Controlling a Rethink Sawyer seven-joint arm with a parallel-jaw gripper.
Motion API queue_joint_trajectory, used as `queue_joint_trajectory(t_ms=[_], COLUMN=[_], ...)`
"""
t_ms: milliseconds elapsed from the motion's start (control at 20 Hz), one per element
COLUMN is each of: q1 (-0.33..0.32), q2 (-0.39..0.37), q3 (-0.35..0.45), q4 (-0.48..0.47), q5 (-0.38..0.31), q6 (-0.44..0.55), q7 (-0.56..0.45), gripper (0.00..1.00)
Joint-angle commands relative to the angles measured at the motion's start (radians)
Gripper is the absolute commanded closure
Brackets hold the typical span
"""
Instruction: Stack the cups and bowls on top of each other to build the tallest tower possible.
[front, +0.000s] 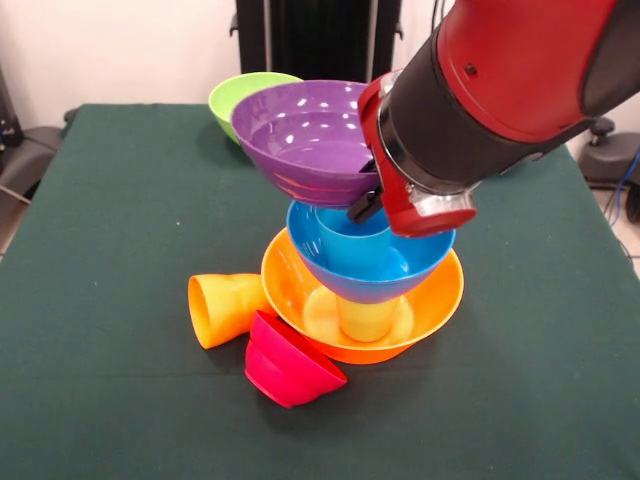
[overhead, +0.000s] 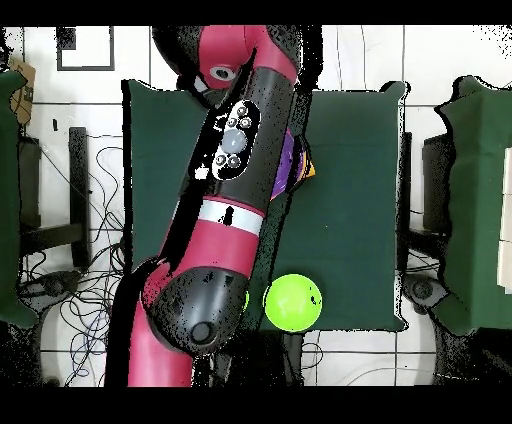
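Gripper (front: 368, 200) clamped on tilted purple bowl's (front: 300, 135) rim, arm (front: 500, 80) slanting down from upper right.

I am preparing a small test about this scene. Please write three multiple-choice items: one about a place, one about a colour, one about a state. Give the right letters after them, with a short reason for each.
1. Where does the red bowl lie?
A. inside the blue bowl
B. on the table in front of the orange bowl
C. on top of the purple bowl

2. What colour is the bowl standing apart at the far side of the table?
A. green
B. white
C. black

3. How does the orange cup rest?
A. upright
B. upside down on the tower
C. on its side

Answers:
1 B: it is tipped on the cloth against the orange bowl.
2 A: the green bowl stands behind the purple bowl.
3 C: its mouth faces sideways, left of the orange bowl.
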Motion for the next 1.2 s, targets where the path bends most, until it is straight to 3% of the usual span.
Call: queue_joint_trajectory(t_ms=[50, 350, 850, 1200], q1=[0.003, 0.025, 0.003, -0.040], q2=[0.020, 0.007, 0.026, 0.066], q3=[0.052, 0.083, 0.063, -0.019], q4=[-0.026, 0.014, -0.026, -0.110], q5=[0.005, -0.013, 0.011, 0.088], q6=[-0.058, -0.070, -0.071, -0.052], q7=[-0.037, -0.048, -0.042, -0.014], gripper=[1.00, 1.00, 1.00, 1.00])
